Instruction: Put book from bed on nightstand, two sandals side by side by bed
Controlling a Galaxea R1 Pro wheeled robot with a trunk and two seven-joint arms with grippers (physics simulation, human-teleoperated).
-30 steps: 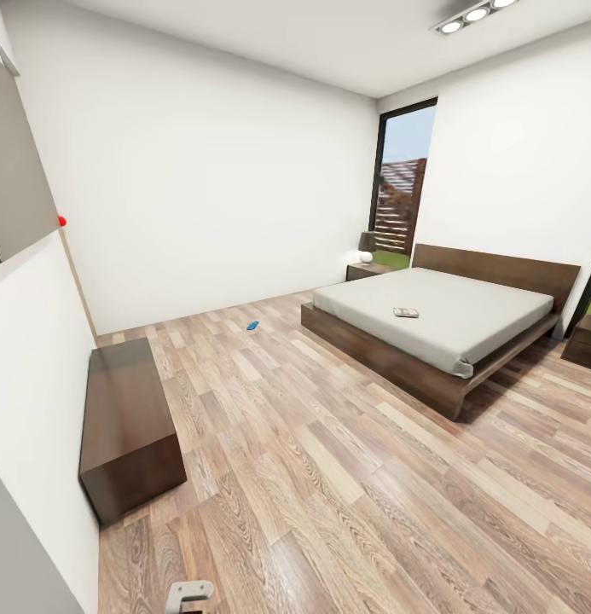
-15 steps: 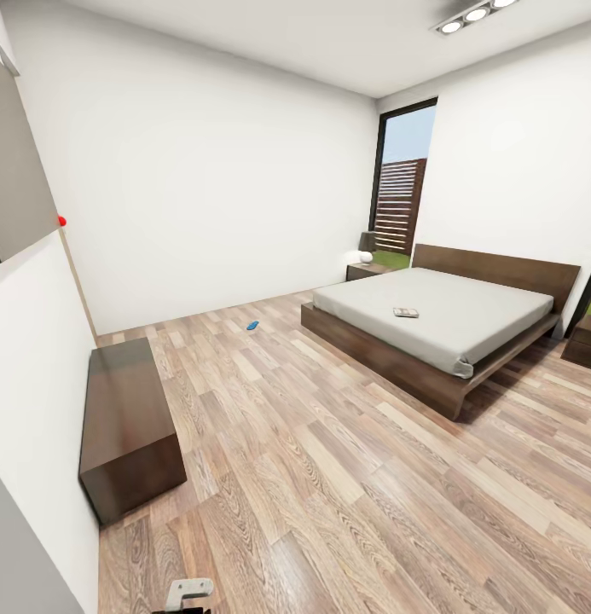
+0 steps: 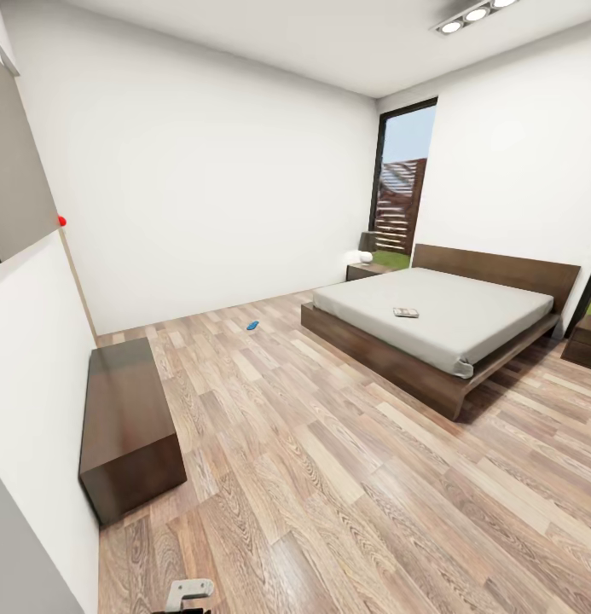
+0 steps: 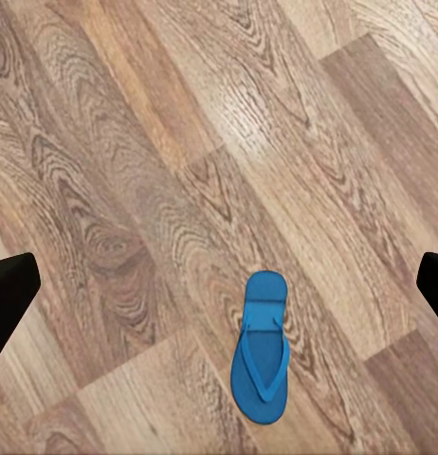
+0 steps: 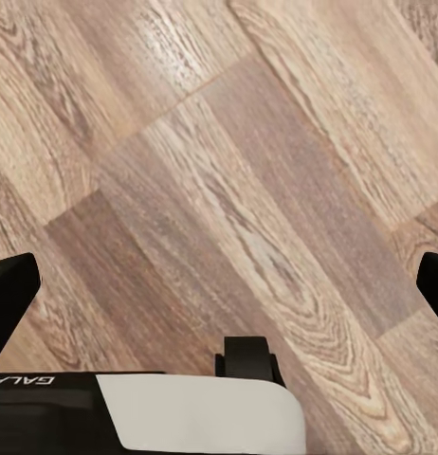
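My left gripper (image 4: 219, 294) has black fingertips (image 4: 10, 289) at both frame edges. Right gripper (image 5: 219, 294) likewise; below it my white-and-black base panel (image 5: 195, 412) with partial "GALA" lettering. Grey bracket (image 3: 188, 591) at bottom left of head view.

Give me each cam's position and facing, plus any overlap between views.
Head view: high on the robot, looking forward and down across the bedroom at the bed, the book and a far blue sandal; a grey bracket shows at its bottom edge.
Left wrist view: faces down at the wood floor and a sandal between dark fingertips.
Right wrist view: faces down at planks, with the robot's white base.
Shared: the plank floor.
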